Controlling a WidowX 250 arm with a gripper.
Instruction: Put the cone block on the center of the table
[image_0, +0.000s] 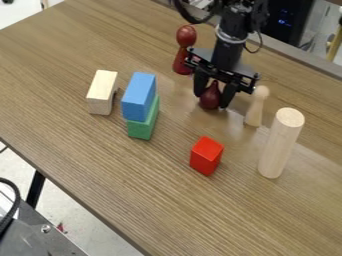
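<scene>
The black gripper (212, 99) hangs right of the upper middle, pointing down at the table (87, 165). A dark red, cone-like block (210, 97) with a narrow top and a rounded, wider base is between its two fingers, which are shut on it. The block stands close to upright, low over or on the wood; I cannot tell whether its base touches.
Behind the gripper to the left stands a dark red peg (186, 42). A pale peg (256, 105) is close at its right, with a tall cylinder (280, 142) beyond. A red block (206, 156), a blue block (139, 96) on a green block (143, 126) and a cream block (101, 92) stand around the middle.
</scene>
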